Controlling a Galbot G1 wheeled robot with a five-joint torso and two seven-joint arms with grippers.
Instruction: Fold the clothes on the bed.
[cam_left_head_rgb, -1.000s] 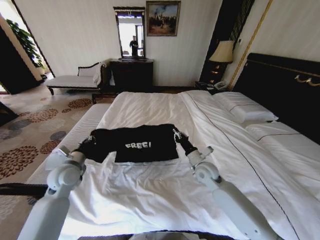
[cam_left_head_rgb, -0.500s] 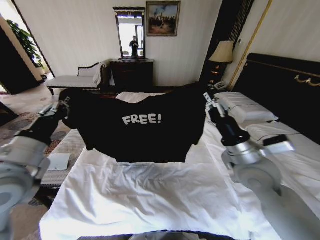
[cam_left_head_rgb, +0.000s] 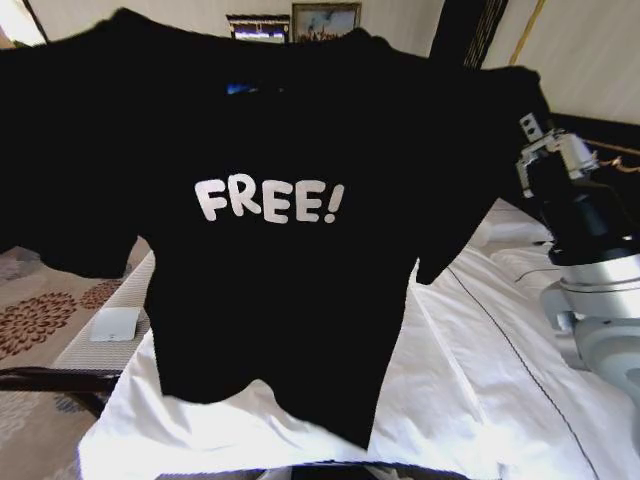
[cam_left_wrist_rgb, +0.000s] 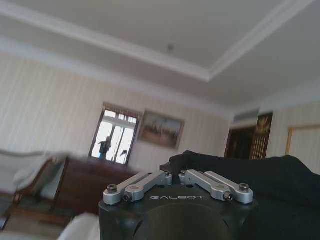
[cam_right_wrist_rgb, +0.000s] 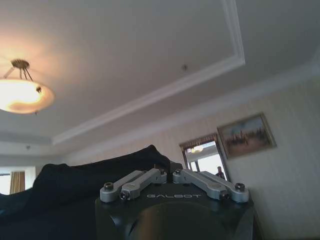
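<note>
Clothes come first: we hold one black T-shirt (cam_left_head_rgb: 270, 250) up high, spread wide, with pale "FREE!" letters (cam_left_head_rgb: 268, 201) facing us. The T-shirt hangs above the bed (cam_left_head_rgb: 480, 370), and its bottom edge sits just over the white sheet. Our left hand (cam_left_wrist_rgb: 172, 176) is at one top corner of the T-shirt, and its fingers (cam_left_wrist_rgb: 145, 181) are pinched together on the black cloth. Our right hand (cam_right_wrist_rgb: 167, 172) is at the other top corner, and it is pinched on the cloth too. In the head view we see our right hand (cam_left_head_rgb: 528, 150) at the T-shirt's upper edge, on the headboard side. A small white thing (cam_left_head_rgb: 113, 324) lies beside the bed, below the T-shirt's sleeve. Behind the T-shirt, a painting (cam_left_head_rgb: 325, 17) hangs on the wall.
</note>
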